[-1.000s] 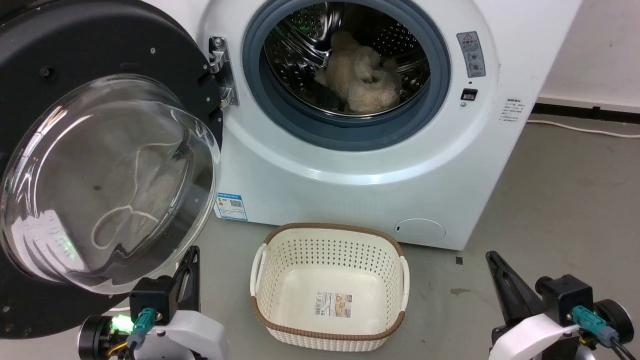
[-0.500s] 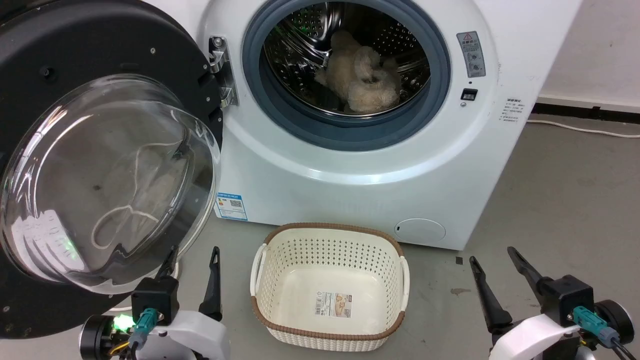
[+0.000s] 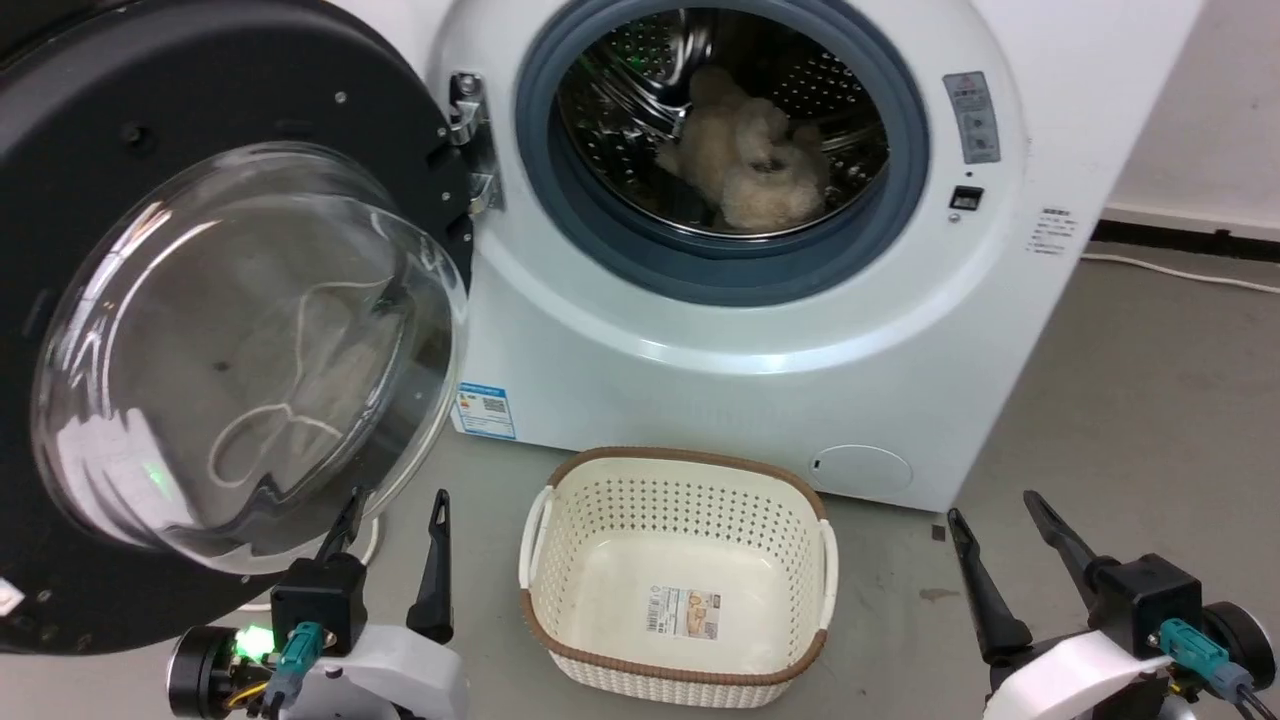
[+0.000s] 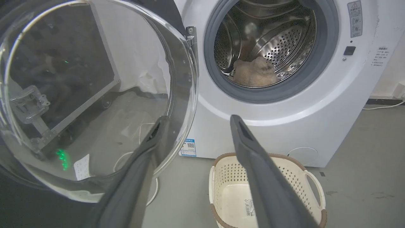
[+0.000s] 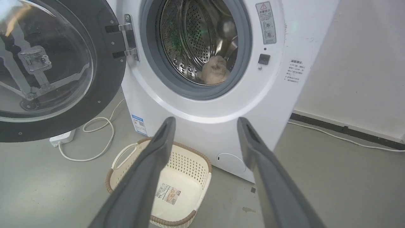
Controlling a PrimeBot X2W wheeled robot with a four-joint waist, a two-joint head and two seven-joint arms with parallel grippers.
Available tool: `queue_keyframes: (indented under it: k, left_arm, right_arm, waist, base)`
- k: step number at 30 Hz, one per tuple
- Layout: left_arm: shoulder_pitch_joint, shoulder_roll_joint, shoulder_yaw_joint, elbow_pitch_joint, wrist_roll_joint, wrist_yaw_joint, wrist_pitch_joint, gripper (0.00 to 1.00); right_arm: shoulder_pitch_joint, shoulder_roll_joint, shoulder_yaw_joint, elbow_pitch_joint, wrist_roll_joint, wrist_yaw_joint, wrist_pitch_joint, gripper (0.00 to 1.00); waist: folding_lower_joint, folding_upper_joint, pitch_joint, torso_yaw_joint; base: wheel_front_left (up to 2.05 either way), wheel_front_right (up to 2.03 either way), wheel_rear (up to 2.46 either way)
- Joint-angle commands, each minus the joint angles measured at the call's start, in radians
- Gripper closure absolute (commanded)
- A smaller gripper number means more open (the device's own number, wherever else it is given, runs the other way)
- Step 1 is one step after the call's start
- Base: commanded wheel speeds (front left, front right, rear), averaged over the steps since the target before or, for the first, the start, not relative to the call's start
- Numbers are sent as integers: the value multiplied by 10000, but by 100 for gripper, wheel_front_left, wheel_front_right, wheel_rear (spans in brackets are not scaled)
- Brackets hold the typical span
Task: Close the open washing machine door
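Observation:
The washing machine door [image 3: 120,200] [image 4: 95,95] [image 5: 104,79], a black disc with a bulging glass bowl, stands swung wide open at the left on its metal hinge [image 3: 470,140]. The white washing machine [image 3: 760,350] [image 4: 284,104] [image 5: 205,120] shows its grey-ringed drum opening with a beige fluffy item [image 3: 750,170] inside. My left gripper [image 3: 395,505] [image 4: 196,123] is open, low, just under the glass bowl's lower edge, holding nothing. My right gripper [image 3: 995,510] [image 5: 205,122] is open at the lower right, apart from the machine.
A cream perforated basket [image 3: 560,520] [image 4: 218,164] [image 5: 202,164] sits on the grey floor before the machine, between my grippers. A white cable [image 5: 101,142] and power strip [image 5: 61,137] lie under the door. Another cable [image 3: 1180,270] runs along the right wall.
Both grippers have gone from shut to open. The head camera has shifted slightly, moving the whole scene right.

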Motion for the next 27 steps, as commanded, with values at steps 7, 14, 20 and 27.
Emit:
queue_keyframes:
  k: [7, 14, 20, 27]
  left_arm:
    - [38, 131, -148, -40, 40, 88, -242, 0]
    - [127, 246, -220, -90, 34, 155, -388, 0]
    - [219, 273, -232, -278, 29, 336, -513, 0]
    - [436, 358, -252, -512, 11, 571, -702, 0]
  right_arm:
    - [163, 11, 45, 71, 155, 2, -224, 0]
    - [176, 14, 198, 119, 208, 2, -370, 0]
    - [-8, 16, 483, 270, 220, 2, -495, 0]
    - [-335, 19, 899, 589, 259, 3, -684, 0]
  waist:
    - [0, 0, -83, 500]
    - [0, 0, -117, 984]
    - [0, 0, -42, 1298]
    - [0, 0, 29, 1723]
  base:
    - [0, 0, 0]
    - [0, 0, 0]
    - [0, 0, 0]
    - [0, 0, 0]
